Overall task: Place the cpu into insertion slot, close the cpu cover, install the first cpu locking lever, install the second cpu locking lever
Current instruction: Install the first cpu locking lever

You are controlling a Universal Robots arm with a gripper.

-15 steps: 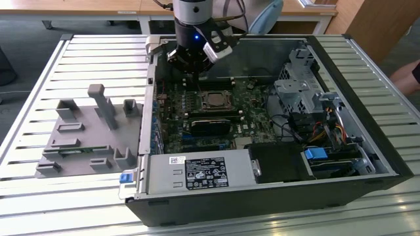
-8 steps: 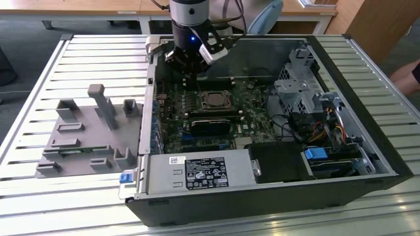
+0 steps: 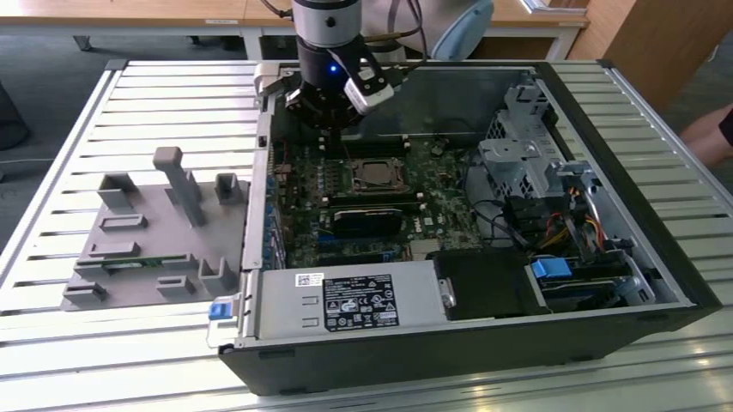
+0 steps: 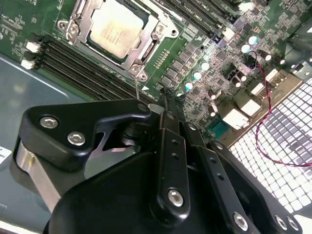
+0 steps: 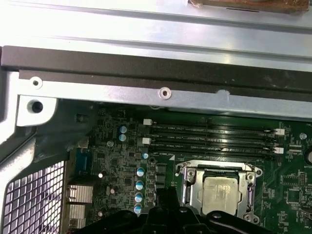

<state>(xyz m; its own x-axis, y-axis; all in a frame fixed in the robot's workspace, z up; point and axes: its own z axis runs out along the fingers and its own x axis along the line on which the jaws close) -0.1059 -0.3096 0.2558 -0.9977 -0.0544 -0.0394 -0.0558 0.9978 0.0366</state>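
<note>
Hovering at the upper middle of the exterior view, the gripper (image 3: 329, 129) has its fingers pressed together on nothing, near the slot (image 3: 354, 175) at frame centre. The cpu (image 4: 114, 27) lies in the slot, with the cover (image 4: 146, 46) down around it.

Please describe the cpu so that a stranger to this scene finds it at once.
Look inside the open computer case at the green circuit board. There the cpu cover, a square silvery metal frame, sits beside long black memory slots. The cpu is the flat pale silver-beige square in its window, the only plain metal face there.
</note>
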